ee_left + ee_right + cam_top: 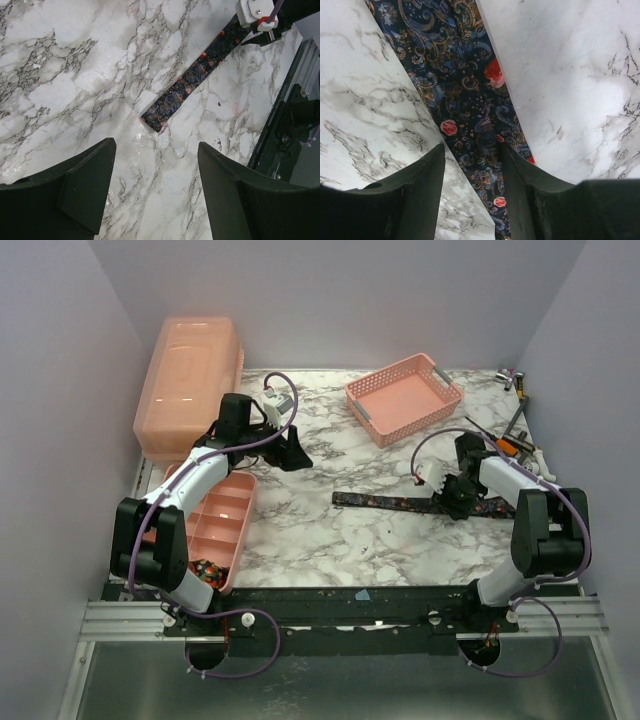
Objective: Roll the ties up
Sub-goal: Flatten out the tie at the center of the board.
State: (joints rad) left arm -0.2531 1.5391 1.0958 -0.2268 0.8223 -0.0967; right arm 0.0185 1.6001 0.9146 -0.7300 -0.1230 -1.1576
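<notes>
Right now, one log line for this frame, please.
tie: flat, unrolled | right jaws: open, astride tie | left jaws: open, over table, off tie

A dark navy tie patterned with red roses lay flat and unrolled along the marble bench.

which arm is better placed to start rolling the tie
Right. The right gripper, open, sits over the tie partway along its length; the left gripper, also open, hovers over bare marble short of one tip.

Pale lilac walls enclose a white marble-patterned table under soft, even light.
</notes>
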